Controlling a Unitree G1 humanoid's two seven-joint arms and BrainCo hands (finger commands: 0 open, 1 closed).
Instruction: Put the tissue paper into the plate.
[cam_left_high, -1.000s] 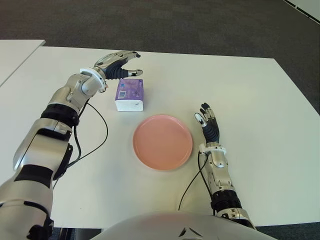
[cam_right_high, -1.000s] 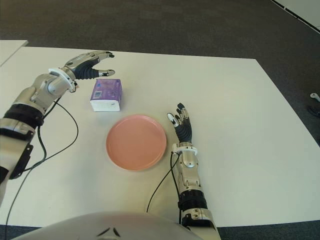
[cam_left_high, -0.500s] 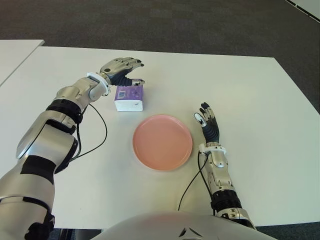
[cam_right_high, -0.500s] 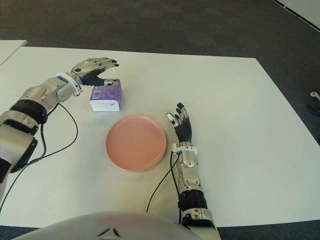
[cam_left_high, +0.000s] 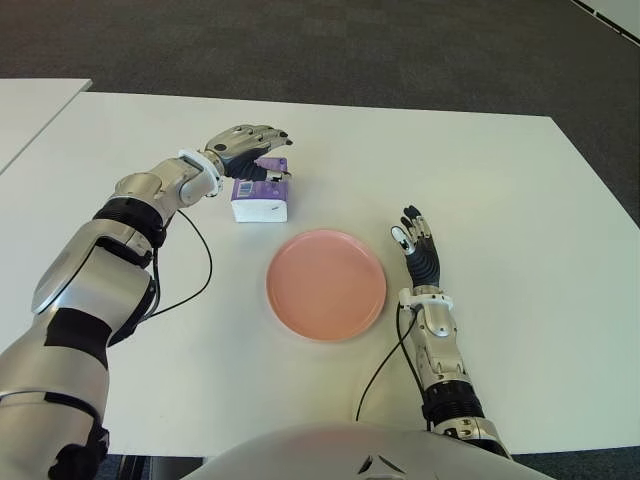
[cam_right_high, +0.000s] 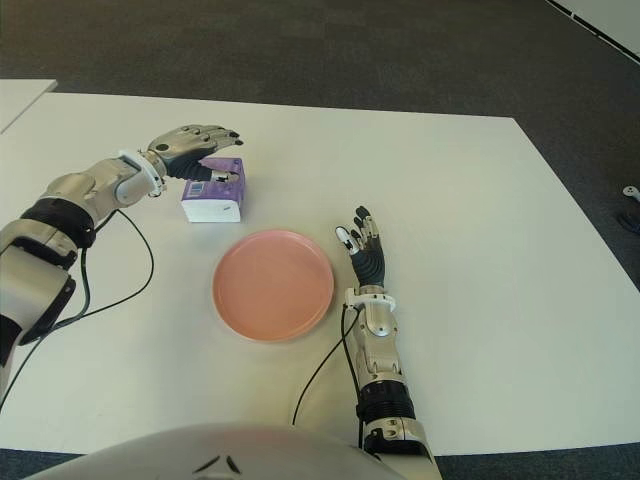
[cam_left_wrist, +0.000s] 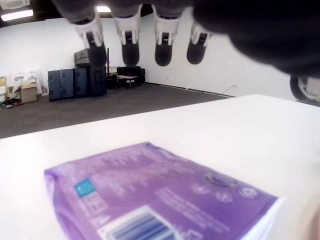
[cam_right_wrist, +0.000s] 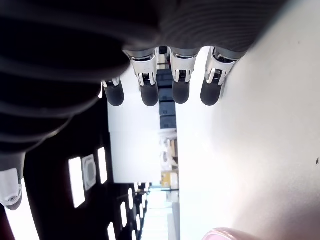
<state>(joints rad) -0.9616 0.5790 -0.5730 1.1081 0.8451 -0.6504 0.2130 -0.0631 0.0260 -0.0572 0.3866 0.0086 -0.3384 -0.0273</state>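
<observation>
A broad white rectangular counter (cam_left_high: 480, 180) with a smooth matt top fills most of both eye views. At the far left a second white counter (cam_left_high: 30, 105) of the same kind stands just beside it, the two parted by a narrow dark gap. Beyond them lies a dark grey carpeted floor (cam_left_high: 330, 45) with a faint chequered weave. At the right edge of the right eye view a small white object (cam_right_high: 630, 192) lies on that floor, too small to identify. The left wrist view looks across the room to a white back wall (cam_left_wrist: 45, 45), a row of dark blue cabinets (cam_left_wrist: 75, 82) against it, and what may be stacked cardboard boxes (cam_left_wrist: 20, 91) beside them.
</observation>
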